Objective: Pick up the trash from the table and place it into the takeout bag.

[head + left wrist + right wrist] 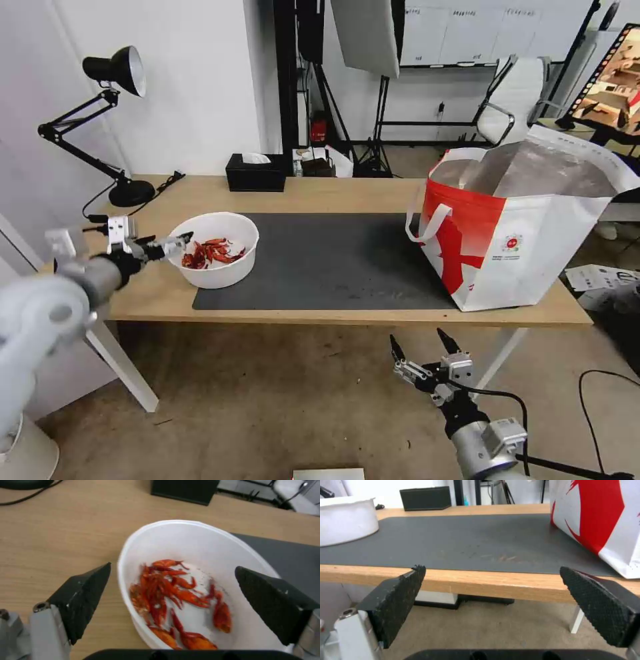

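While the white bowl [215,257] of red shells sits at the mat's [333,263] end far from the takeout bag [520,227], our left gripper [167,245] hangs spread at its rim. We judge it light, thin-walled, spillable: pinch the rim, keep level. Our right gripper [427,350] waits spread below the mat.

White wall [193,87], brown floor [267,400], black desk lamp [117,73], white office chair [517,97] behind
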{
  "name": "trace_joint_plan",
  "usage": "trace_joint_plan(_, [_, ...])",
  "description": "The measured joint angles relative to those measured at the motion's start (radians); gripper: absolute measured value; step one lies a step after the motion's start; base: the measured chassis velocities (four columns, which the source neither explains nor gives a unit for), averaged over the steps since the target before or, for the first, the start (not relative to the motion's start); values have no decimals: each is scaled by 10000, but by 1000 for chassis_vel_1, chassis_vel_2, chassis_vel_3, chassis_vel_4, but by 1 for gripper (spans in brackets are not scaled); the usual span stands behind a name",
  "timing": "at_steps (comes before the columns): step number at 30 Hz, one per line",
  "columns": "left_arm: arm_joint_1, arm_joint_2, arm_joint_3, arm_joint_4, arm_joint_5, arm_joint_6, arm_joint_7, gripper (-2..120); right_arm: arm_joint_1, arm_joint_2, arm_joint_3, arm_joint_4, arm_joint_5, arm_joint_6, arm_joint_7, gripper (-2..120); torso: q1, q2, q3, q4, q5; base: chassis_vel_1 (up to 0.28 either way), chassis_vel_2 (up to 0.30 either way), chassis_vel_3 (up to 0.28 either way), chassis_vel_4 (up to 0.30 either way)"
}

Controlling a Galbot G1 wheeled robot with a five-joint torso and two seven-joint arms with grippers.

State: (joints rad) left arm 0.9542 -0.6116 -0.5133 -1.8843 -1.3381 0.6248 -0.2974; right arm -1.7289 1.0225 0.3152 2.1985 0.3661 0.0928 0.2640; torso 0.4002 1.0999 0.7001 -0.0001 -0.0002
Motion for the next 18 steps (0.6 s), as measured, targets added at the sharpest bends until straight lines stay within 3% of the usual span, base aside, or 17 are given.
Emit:
trace_joint_plan(5, [-633, 77, 471, 521, -57, 455, -126, 100, -1, 0, 1, -1, 0, 2, 0, 100, 0, 0, 0, 1, 3, 0, 0, 0, 0])
trace_joint_plan(8, [-1619, 46, 1418, 1443, -41, 1009, -386, 100, 0, 0, 0, -2, 0, 5, -1, 100, 0, 0, 0, 1, 2, 0, 0, 0, 0])
trace_joint_plan(13, [-2296, -161, 2152, 2100, -194, 1179, -623, 100, 1, 0, 0, -2, -1, 7, -2, 100, -1, 0, -1, 1, 1, 0, 0, 0, 0])
trace_joint_plan(14, [-2460, -243, 2301, 2261, -386, 1190, -767, 100, 0, 0, 0, -2, 0, 7, -2, 100, 0, 0, 0, 1, 2, 0, 0, 0, 0])
trace_joint_plan(15, [-2873, -538, 2573, 2649, -1179, 1195, -1339, 100, 0, 0, 0, -2, 0, 7, -2, 100, -1, 0, 0, 2, 1, 0, 0, 0, 0])
trace_joint_plan(16, [-2873, -538, 2573, 2649, -1179, 1195, -1339, 100, 0, 0, 0, -2, 0, 7, -2, 100, -1, 0, 0, 2, 1, 0, 0, 0, 0])
trace_joint_plan(18, [-3344, -828, 2820, 2934, -2475, 1186, -2521, 100, 1, 0, 0, -2, 0, 8, -2, 100, -1, 0, -1, 0, 2, 0, 0, 0, 0])
